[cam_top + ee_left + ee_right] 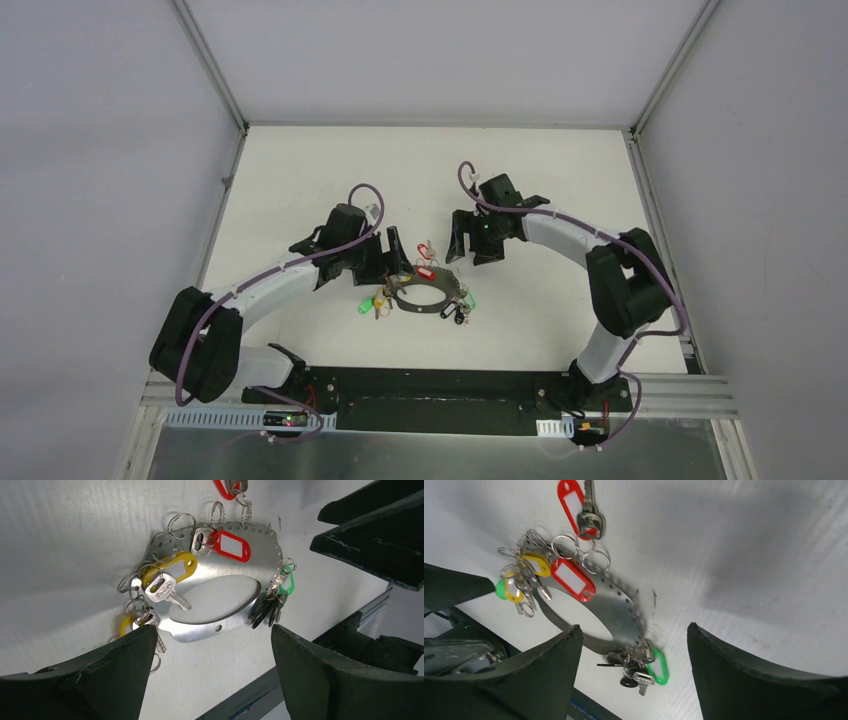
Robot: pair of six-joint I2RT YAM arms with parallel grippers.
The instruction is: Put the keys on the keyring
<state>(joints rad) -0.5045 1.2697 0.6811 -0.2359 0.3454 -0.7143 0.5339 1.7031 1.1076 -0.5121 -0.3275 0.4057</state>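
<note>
A white counter [300, 170] fills the middle, boxed in by pale grey walls [100, 150] with silver frame posts [212, 70] at the far corners. Along the near edge, a black plate [430, 385] sits on a metal rail [680, 395]. At the counter's centre, farthest back, a red tag [569, 500] touches a silver key [591, 520]. Nearer lies a second red tag [572, 579] with a white label. Left of that lies a yellow tag [172, 569].

one keyring [220, 572], three colours in pairs
two red tags [572, 579], two yellow tags [172, 569], two green tags [658, 667], and one bunch of black-headed keys [262, 611] too tangled to count.
</note>
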